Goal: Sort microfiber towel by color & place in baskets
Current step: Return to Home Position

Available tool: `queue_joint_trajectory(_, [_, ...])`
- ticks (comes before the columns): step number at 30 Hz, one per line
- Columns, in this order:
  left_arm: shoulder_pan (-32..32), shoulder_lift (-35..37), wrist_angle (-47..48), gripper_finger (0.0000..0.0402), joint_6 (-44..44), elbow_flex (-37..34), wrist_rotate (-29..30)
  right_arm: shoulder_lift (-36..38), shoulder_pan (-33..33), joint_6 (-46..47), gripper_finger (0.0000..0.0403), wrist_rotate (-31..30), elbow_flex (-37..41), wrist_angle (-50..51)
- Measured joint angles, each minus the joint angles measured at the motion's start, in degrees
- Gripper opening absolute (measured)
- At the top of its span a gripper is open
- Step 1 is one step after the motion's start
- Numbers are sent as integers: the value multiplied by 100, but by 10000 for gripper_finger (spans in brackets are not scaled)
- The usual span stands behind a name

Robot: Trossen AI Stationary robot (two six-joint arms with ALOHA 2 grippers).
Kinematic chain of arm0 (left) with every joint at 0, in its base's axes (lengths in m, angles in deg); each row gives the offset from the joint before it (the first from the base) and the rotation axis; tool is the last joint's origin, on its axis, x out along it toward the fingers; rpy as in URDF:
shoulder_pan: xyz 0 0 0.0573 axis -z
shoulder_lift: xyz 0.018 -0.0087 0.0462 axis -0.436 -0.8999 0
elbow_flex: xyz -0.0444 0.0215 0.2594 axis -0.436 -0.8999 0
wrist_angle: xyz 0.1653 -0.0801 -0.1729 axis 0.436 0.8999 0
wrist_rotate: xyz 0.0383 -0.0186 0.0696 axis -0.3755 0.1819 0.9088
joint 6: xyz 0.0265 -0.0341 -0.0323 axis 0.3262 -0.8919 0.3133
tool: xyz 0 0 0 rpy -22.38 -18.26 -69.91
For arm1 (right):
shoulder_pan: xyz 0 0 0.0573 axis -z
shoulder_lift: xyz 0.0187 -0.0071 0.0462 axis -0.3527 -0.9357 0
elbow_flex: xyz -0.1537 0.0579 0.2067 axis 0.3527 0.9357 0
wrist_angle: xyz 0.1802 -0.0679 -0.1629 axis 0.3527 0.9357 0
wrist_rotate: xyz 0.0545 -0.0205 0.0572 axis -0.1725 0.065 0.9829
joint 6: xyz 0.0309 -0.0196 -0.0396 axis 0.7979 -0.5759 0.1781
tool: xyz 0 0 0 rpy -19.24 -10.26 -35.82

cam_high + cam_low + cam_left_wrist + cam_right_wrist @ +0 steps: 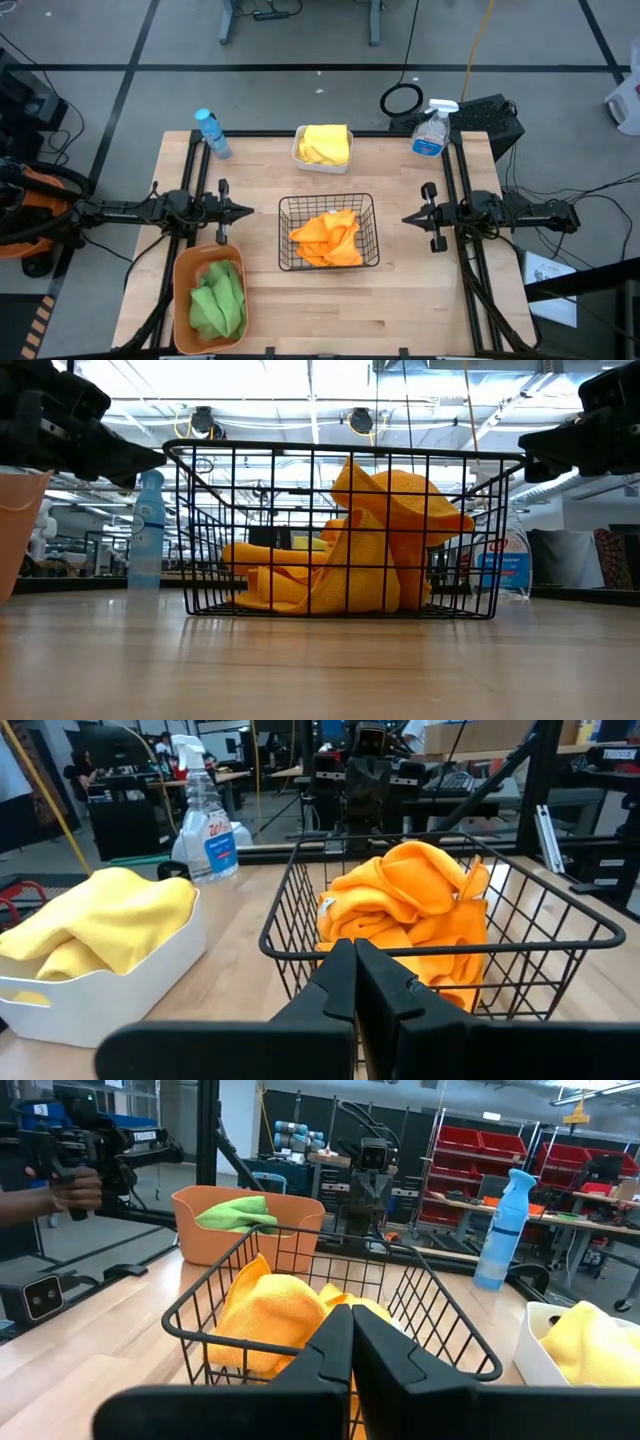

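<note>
Wooden table [420, 310], all task things on it.
Left arm [120, 211] lying along table's left side, right arm [520, 212] along right side, both pointed inward at centre.
Orange tub [210, 251] at lower left of the high view, against table edge. Holds green towels [218, 300], crumpled; count unclear.
Wire basket [325, 199] at table centre, between the two arms. Holds orange towels [328, 238], bunched, one fold reaching just below rim in the low view.
White tub [320, 166] just above basket in the high view, apart from it. Filled with yellow towels [325, 143], heaped over rim.
No towels loose on the wood.
Spray bottle [431, 130] upright at upper right corner of table, well apart from white tub.
Water bottle [211, 133], blue cap, upright at upper left, near the table edge.
Left gripper [245, 211] just left of basket, not touching, above the orange tub's upper rim in the high view. Fingers pressed together, nothing pinched, per left wrist view.
Right gripper [408, 217] right of basket, about as far from it as the left one. Fingers pressed together too, nothing held.
Person's hand [60, 1185] on dark gear in the room beyond, off the table.
</note>
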Motion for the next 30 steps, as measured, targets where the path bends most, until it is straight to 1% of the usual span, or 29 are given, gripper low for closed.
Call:
queue_joint_trajectory(6, [0, 0, 21, 0, -2, 0, -113, 0, 0, 1, 0, -2, 0, 0])
queue_joint_trajectory(11, [21, 0, -1, 0, -139, 0, -342, 0, 0, 1, 0, -2, 0, 0])
queue_joint_trajectory(16, [22, 40, -84, 0, -108, 0, -273, 0, -1, 1, 0, -2, 0, 2])
queue_joint_trajectory(22, [22, 507, -136, 0, -8, -2, -227, 0, -2, 1, 0, -4, 0, 2])
queue_joint_trajectory(30, [21, 503, -26, 0, 21, -2, -351, 0, -2, 3, 0, -20, 0, 2])
